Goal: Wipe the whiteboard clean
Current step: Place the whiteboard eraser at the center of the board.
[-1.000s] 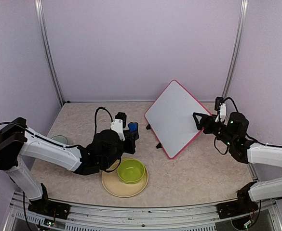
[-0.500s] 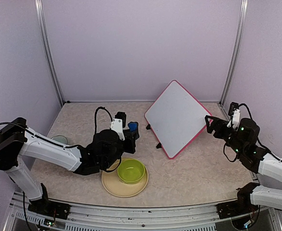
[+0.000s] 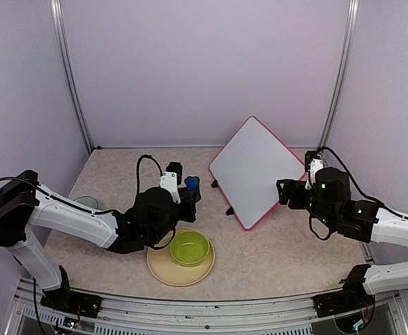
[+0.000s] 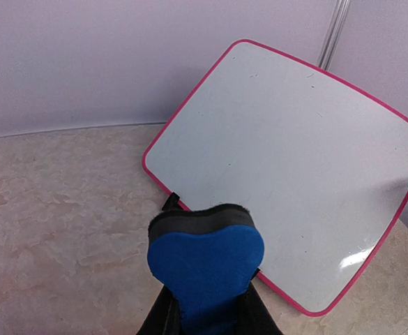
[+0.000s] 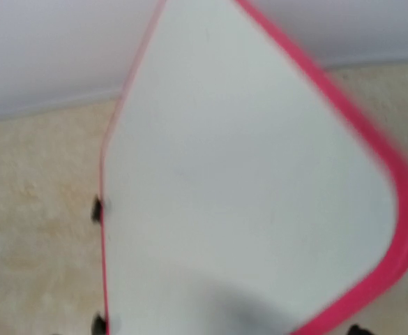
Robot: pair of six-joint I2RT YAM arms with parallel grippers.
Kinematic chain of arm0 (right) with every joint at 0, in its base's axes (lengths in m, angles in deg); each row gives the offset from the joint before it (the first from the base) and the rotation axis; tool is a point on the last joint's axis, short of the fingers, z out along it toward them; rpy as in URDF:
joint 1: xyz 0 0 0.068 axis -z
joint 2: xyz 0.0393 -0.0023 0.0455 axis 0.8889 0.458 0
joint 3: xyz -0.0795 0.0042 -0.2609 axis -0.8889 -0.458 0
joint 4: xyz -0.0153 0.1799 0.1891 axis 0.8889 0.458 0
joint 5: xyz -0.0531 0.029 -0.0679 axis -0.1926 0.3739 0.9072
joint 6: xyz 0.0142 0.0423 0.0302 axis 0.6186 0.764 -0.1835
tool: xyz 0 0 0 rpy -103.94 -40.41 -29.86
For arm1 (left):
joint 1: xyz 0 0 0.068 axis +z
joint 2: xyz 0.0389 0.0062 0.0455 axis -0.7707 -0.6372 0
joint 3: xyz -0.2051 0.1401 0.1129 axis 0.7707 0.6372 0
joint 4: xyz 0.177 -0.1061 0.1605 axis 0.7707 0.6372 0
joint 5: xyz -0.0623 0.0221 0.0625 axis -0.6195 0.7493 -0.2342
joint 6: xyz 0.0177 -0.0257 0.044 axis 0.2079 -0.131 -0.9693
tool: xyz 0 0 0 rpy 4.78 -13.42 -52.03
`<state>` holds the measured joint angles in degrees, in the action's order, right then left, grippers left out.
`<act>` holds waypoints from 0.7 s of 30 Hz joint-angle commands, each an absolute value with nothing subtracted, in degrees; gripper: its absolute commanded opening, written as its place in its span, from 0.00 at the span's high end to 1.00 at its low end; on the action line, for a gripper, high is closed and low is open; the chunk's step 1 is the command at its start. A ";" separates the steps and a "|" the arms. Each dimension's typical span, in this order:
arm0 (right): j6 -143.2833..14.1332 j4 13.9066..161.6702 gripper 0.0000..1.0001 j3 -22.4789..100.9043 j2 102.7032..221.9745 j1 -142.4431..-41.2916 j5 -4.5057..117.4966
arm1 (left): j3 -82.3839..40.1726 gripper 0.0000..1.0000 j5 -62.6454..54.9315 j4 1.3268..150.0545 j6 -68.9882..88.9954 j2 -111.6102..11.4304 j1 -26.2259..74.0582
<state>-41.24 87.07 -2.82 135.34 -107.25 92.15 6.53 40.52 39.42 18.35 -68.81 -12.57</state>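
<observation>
Whiteboard position: the whiteboard (image 3: 254,169) stood at the rear right of the table (image 3: 287,244), propped on its black feet and leaning back, one corner uppermost.
Whiteboard axis: its long, footed edge ran from the rear left towards the near right, so the face was turned towards the left arm.
Whiteboard surface: no handwriting was made out in any view, only faint specks in the left wrist view; judged wiped clean or nearly so.
Left gripper: the left gripper (image 3: 188,190) was closed on a blue eraser (image 3: 192,184) and stood apart from the board.
Governing relation: the board lay ahead and to the right of the eraser, with bare table between them. Any further wipe would call for a reach forward and rightward across that long axis.
Right gripper: the right gripper (image 3: 284,191) was just beside the board's near right edge, and was the nearer of the two. Its jaws were open, not closed on the frame.
Left wrist view: the eraser's blue face and dark upper band, and the whole board face.
Right wrist view: blurred; it showed board and feet, but no fingers clearly.
Top view only: both arms, and a green bowl (image 3: 190,248) on a tan plate (image 3: 163,269) near the left arm.
</observation>
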 commanded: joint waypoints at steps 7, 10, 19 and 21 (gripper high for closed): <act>-34.50 89.67 0.31 -4.66 137.97 -114.92 97.98 | 5.24 0.98 41.32 40.01 17.63 -67.32 -12.05; -36.33 88.43 0.37 -3.07 139.47 -118.16 97.73 | 4.95 0.98 41.37 39.84 17.42 -67.32 -12.03; -41.89 90.08 0.26 8.74 156.74 -125.93 101.50 | 3.38 0.97 38.95 43.30 16.75 -67.06 -10.14; -44.43 88.90 0.25 10.00 158.65 -125.93 100.78 | 1.98 0.97 36.31 45.53 16.39 -67.50 -8.75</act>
